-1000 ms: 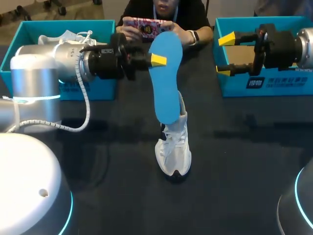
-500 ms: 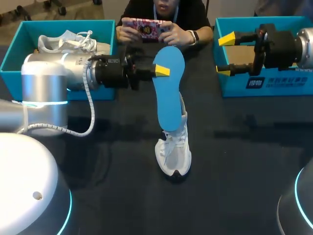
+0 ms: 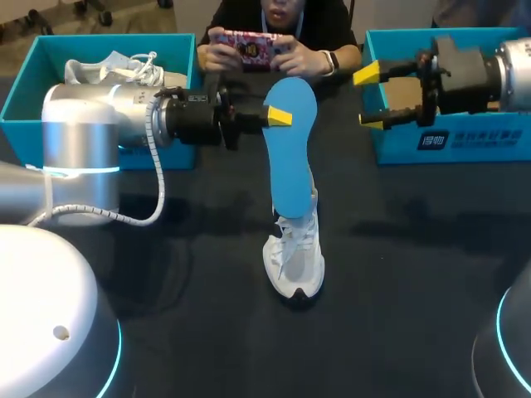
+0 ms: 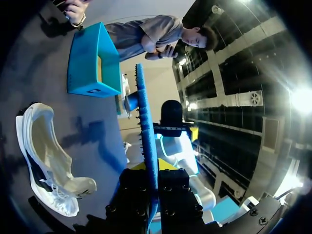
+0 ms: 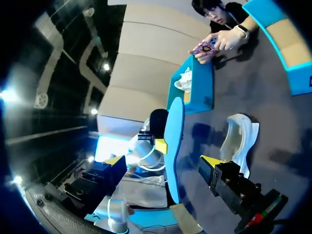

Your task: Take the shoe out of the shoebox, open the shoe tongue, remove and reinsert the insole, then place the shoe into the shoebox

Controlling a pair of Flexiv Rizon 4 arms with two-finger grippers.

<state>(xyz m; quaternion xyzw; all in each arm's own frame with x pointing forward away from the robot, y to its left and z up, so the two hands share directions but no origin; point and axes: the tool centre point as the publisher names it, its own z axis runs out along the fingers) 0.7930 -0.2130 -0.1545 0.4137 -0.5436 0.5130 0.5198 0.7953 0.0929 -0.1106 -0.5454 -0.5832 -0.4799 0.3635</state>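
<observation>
Dark table (image 3: pixel 415 274) fills the frame. Two open teal cardboard shoeboxes sit at its far side. The teal shoebox upper L (image 3: pixel 170 153) has a second white shoe (image 3: pixel 116 70) inside. The teal shoebox upper R (image 3: pixel 489 145) shows a bare brown floor w/ nothing seen in it. Silver L arm (image 3: pixel 83 124) enters from the L edge and reaches to top ctr. R arm (image 3: pixel 506 70) sits upper R, over that box.

White lace-up sneaker (image 3: pixel 294 261) stands on its sole at frame ctr, toe toward the bottom edge, heel toward the top. In the L wrist view it lies off to one side of the fingers, mouth open and pale lining showing. Long blue foam insole (image 3: pixel 290 157) is out of the sneaker, held near upright above the heel. Its upper end is at top ctr and its lower end is down by the collar; touching or just over it, can't tell.

L gripper (image 3: pixel 278 116) pinches the insole near its upper end; the wrist view shows it edge-on btwn the fingers. R gripper (image 3: pixel 369 98) is spread wide w/ nothing btwn its fingers, well apart from sneaker and insole.

Step, as I read it: the remove/reinsert part, w/ the insole out and reinsertion due. Next move prob. calls for lowering and tilting the insole so its lower end enters the mouth and slides toward the toe. The sneaker is unheld and may tip or skid, so the R gripper could steady it or hold the tongue back. Boxing comes after, likely upper R.
</observation>
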